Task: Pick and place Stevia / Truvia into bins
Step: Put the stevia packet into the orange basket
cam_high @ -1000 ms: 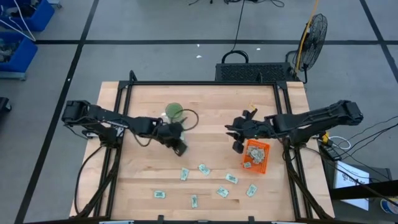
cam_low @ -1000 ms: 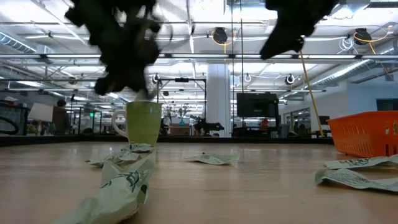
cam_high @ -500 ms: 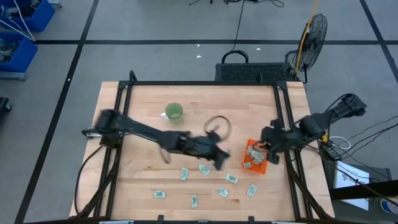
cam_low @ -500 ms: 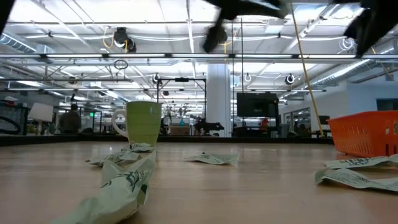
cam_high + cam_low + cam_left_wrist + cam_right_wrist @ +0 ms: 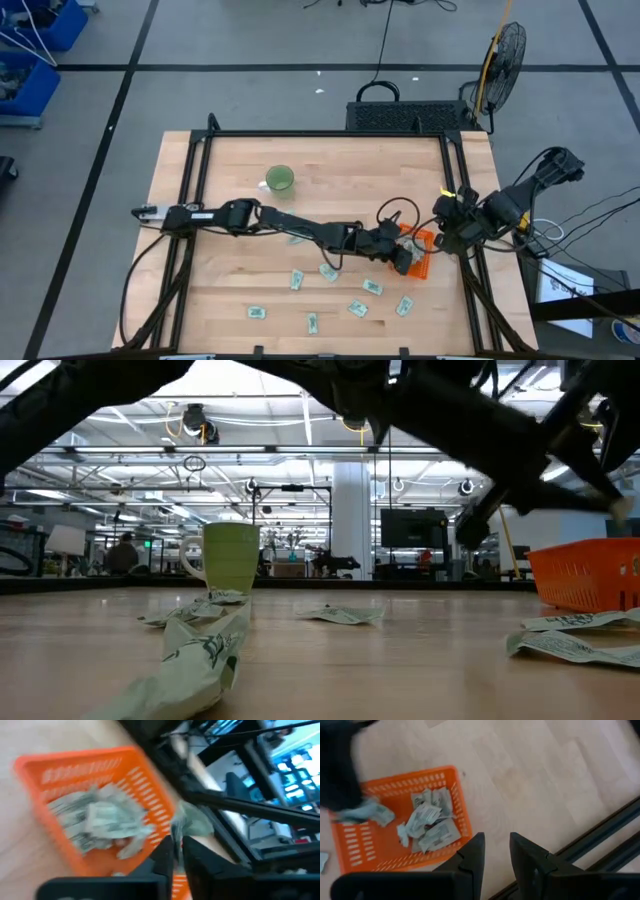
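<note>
Since the earlier frame the left gripper (image 5: 402, 258) has swung away from the green cup (image 5: 279, 179) to the orange bin (image 5: 421, 254); its jaws pinch a Stevia packet (image 5: 192, 822) at the bin's rim, not yet dropped. Beside the bin's outer edge, the right gripper (image 5: 494, 851) waits, jaws spread and empty. Several packets already lie inside the bin; eight loose packets (image 5: 372, 287) remain on the surface (image 5: 340, 165), so the task appears roughly midway.

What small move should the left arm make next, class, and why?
Probably open the left gripper fully: it holds a packet over the orange bin, which already contains packets. The right gripper waits beside the bin, empty.
</note>
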